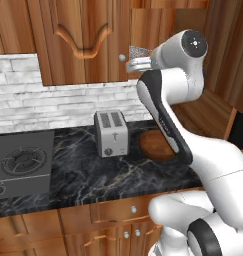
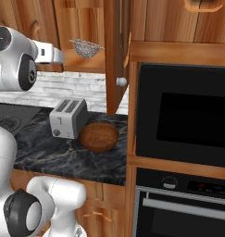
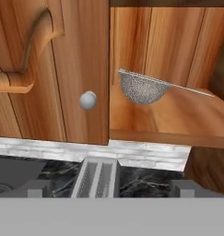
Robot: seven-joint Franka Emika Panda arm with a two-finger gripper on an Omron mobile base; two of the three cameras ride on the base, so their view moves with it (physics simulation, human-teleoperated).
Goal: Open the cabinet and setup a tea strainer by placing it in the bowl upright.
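Strainer (image 3: 143,88) sits upright on cabinet (image 3: 53,69) shelf (image 3: 168,117), right door swung open so hand can reach. Fingers (image 3: 35,189) spread wide, nothing held. Bowl (image 2: 99,137) waits on table (image 2: 58,155) beside toaster (image 2: 67,118).

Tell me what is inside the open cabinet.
On the cabinet floor sits the tea strainer, bowl down, handle pointing right. The closed left door hides that half.
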